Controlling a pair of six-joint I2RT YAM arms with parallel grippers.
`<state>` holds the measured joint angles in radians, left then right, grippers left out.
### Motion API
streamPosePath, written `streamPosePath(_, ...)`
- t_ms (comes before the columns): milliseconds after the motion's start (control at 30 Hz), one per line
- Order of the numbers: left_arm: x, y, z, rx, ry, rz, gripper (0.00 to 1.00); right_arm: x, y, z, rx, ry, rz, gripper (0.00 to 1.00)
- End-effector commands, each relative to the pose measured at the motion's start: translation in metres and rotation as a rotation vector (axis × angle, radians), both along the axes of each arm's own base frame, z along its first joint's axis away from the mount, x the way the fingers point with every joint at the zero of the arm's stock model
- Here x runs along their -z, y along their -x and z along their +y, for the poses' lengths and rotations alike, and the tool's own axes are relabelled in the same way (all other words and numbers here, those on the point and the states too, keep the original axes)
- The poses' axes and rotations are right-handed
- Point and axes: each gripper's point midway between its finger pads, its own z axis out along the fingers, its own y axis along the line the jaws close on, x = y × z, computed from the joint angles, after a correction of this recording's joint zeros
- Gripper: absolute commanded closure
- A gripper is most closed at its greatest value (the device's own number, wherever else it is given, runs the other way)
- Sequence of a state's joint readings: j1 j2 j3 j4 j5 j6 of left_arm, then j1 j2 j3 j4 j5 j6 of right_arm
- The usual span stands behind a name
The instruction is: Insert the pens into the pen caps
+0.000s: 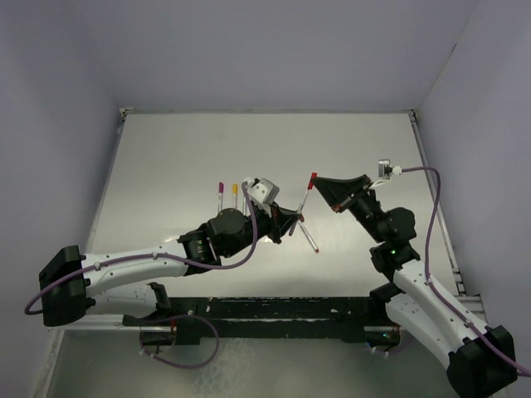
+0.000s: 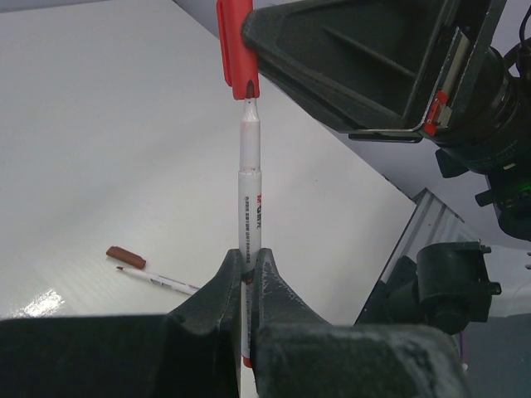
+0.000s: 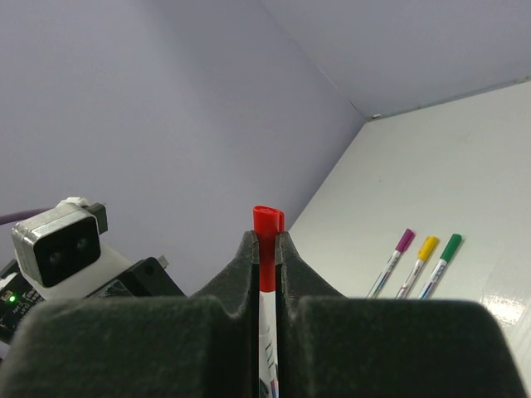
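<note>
My left gripper [image 2: 249, 253] [image 1: 292, 217] is shut on the lower barrel of a white pen [image 2: 250, 191] that stands up from its jaws. The pen's narrow tip sits in the mouth of a red pen cap [image 2: 236, 50] [image 3: 267, 240] [image 1: 312, 177]. My right gripper [image 3: 265, 236] [image 1: 319, 182] is shut on that cap, and the pen barrel shows below it between the fingers. A loose pen [image 2: 162, 282] [image 1: 309, 236] lies on the table beside a dark red cap [image 2: 126, 256]. Three capped pens lie side by side: magenta [image 3: 404, 240] [image 1: 221, 194], yellow [image 3: 427, 246] [image 1: 235, 194] and green [image 3: 450, 246].
The white table [image 1: 182, 157] is walled by lilac panels on three sides. The two grippers meet above the table's middle, tip to tip. A metal rail [image 2: 419, 220] runs along the table's right edge.
</note>
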<state>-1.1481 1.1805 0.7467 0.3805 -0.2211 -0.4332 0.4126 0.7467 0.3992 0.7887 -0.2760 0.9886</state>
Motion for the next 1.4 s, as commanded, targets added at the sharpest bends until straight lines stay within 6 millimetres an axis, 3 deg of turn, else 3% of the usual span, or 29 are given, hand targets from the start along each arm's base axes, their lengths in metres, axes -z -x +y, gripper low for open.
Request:
streamPosePath(0, -0.030, 0.002, -0.006, 0.018, 0.068, -0.045, 1.00, -0.021, 0.006, -0.002, 0.007, -0.034, -0.075, 1.00)
streamPosePath(200, -0.021, 0.007, 0.006, 0.015, 0.069, -0.038, 1.00, -0.020, 0.004, -0.003, 0.019, -0.027, -0.074, 1.00)
streamPosePath(433, -0.025, 0.007, 0.015, -0.001, 0.075, -0.055, 1.00, -0.022, 0.002, -0.004, 0.025, -0.028, -0.075, 1.00)
streamPosePath(900, -0.018, 0.007, 0.003, 0.026, 0.057, -0.039, 1.00, -0.033, 0.002, -0.002, 0.010, -0.070, -0.088, 1.00)
streamPosePath(1367, -0.020, 0.004, 0.003, 0.009, 0.057, -0.044, 1.00, -0.030, 0.006, 0.004, -0.025, -0.077, -0.078, 1.00)
